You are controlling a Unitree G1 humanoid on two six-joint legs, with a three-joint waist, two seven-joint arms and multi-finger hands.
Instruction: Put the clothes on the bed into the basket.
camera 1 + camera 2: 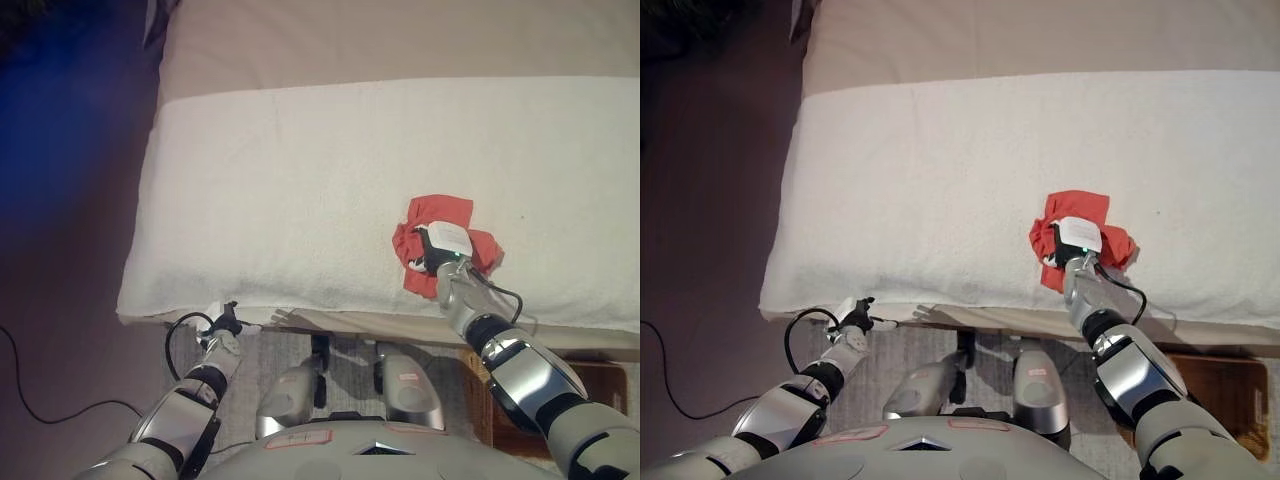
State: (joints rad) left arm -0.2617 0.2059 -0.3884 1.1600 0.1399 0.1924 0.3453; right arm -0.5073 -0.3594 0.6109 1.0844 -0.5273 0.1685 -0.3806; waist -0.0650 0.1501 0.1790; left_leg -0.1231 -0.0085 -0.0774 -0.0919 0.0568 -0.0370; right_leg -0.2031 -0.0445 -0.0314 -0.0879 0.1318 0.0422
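Note:
A red piece of clothing lies bunched on the white cover of the bed, near its front edge to the right. My right hand is at the middle of the cloth, and the cloth hides its fingers. My left hand hangs low by the bed's front left edge with its fingers relaxed and holds nothing. Part of a brown basket shows on the floor at the lower right, below the bed edge and behind my right arm.
Beyond the white cover lies the beige bed sheet. The floor runs along the bed's left side. The bed's front edge runs between my two hands.

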